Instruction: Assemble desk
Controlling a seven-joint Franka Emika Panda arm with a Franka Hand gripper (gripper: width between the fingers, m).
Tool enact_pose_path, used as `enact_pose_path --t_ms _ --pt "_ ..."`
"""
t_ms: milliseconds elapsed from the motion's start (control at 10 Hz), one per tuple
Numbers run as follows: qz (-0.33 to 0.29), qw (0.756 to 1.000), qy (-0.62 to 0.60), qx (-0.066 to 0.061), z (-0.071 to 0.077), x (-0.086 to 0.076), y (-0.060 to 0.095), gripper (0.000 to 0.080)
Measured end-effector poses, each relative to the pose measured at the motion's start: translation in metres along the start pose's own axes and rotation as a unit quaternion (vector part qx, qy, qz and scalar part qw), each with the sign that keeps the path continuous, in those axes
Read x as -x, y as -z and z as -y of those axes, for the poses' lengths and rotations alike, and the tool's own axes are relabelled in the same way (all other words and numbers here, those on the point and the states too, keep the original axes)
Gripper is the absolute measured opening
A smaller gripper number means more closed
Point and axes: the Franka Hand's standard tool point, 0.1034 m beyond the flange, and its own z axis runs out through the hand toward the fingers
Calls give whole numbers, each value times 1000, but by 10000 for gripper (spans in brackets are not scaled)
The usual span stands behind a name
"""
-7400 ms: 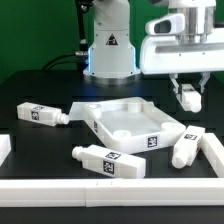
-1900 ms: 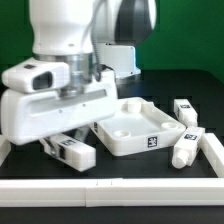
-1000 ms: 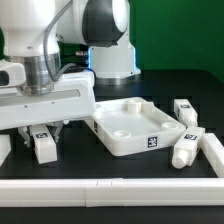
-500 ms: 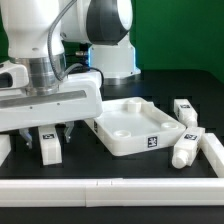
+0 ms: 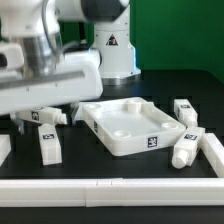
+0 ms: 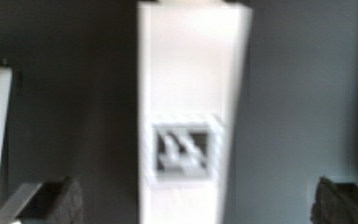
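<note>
A long white rail (image 5: 100, 184) lies at the very front of the black table (image 5: 75, 160). Just behind it, toward the exterior view's left, the near leg (image 5: 47, 147) (image 6: 194, 100) lies flat on the table with its tag facing up. Toward the exterior view's right, the second leg (image 5: 185, 150) lies next to the front corner of the tabletop (image 5: 130, 128). The tabletop sits in the middle with its rim up.

The gripper (image 5: 46, 120) (image 6: 190, 200) hangs over the near leg. Its fingers (image 6: 34, 200) are spread wide, one on each side, and they do not touch the leg. They hold nothing.

Farther back, the third leg (image 5: 38, 116) lies under the arm, and the fourth leg (image 5: 184, 108) lies to the right of the tabletop. The robot's base (image 5: 112, 55) stands at the back.
</note>
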Motion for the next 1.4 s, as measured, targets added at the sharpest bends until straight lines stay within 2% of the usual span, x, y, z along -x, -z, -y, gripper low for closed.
enact_pose_path --t_ms 100,200,300,600,700,900,1000,1100,1400 --pt "-4 999 -32 1 24 -14 6 649" --pt "-2 999 -48 9 46 -30 5 649" --pt "0 999 -37 12 53 -41 2 649" --pt "0 999 -41 11 52 -41 0 649" --pt "13 993 -115 3 64 -44 1 649" --pt "14 971 -238 1 104 -63 1 649" --pt "23 961 -277 -1 118 -76 4 649" --pt "19 957 -288 -9 117 -83 5 649" --pt "20 958 -287 -9 118 -83 3 649"
